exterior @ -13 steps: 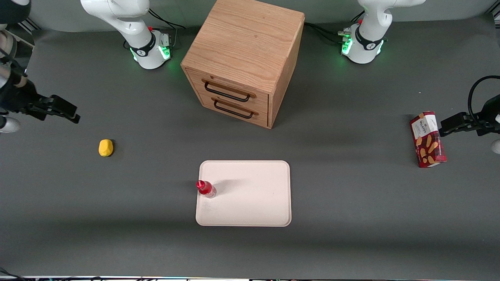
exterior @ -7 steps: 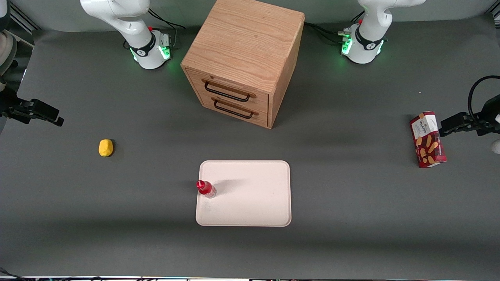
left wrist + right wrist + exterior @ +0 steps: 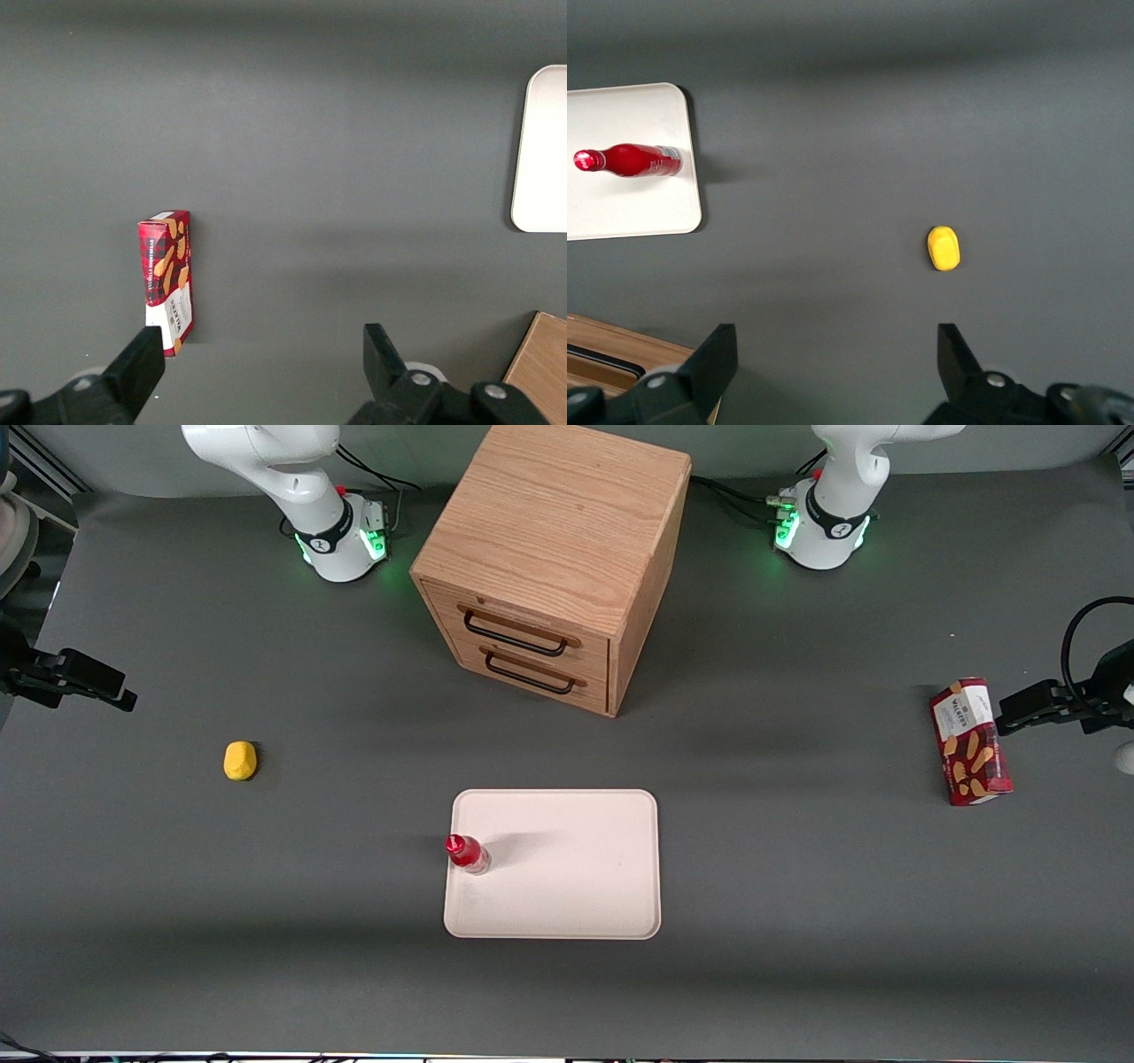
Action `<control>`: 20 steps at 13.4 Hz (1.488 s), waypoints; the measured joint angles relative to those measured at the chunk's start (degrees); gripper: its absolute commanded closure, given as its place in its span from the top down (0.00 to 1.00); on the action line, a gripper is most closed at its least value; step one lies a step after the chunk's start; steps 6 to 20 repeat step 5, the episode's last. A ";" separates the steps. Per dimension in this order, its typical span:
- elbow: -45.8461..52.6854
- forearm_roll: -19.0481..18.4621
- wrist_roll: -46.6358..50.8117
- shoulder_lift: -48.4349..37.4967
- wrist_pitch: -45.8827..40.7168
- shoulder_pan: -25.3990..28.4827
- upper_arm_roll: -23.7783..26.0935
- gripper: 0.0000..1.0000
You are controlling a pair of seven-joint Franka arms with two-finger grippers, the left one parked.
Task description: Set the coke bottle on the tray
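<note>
Claw (image 3: 106, 691) has pulled back further toward the working arm's end of the worktop (image 3: 797, 957) vs. a sec ago, well apart from everything. Fingers spread wide, nothing between them. Coke bottle (image 3: 466, 854) stands upright on tray (image 3: 576, 895), just inside the tray edge nearest the working arm. Bottle & tray unmoved. Task looks done; arm's retreating.

We see the coke bottle (image 3: 466, 854) standing upright on the tray (image 3: 567, 886), at its edge toward the working arm's end, with the end effector (image 3: 111, 691) well apart over the surface (image 3: 797, 957).
</note>
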 measured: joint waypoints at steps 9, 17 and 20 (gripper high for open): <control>-0.13 0.01 -0.12 0.10 0.03 -0.99 1.27 1.00; -0.13 0.01 -0.12 0.10 0.03 -0.99 1.27 1.00; -0.13 0.01 -0.12 0.10 0.03 -0.99 1.27 1.00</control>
